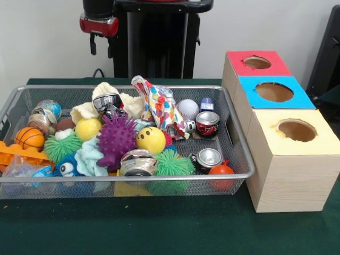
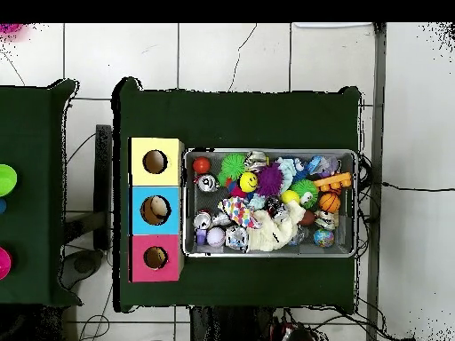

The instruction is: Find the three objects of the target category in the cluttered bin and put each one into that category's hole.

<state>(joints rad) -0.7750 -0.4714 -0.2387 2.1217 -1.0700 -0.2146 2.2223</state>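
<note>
Gripper [image 1: 101, 47] hangs high, behind bin [image 1: 241, 159]. Purple spiky ball [image 1: 115, 139] and yellow ball [image 1: 151, 139] lie in front of it. Three boxes [image 1: 289, 154] stand off to its side.

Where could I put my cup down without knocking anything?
The green table is bare in front of the wire bin and wooden boxes. Inside the bin it is crowded; only a small gap shows beside the orange ball.
</note>
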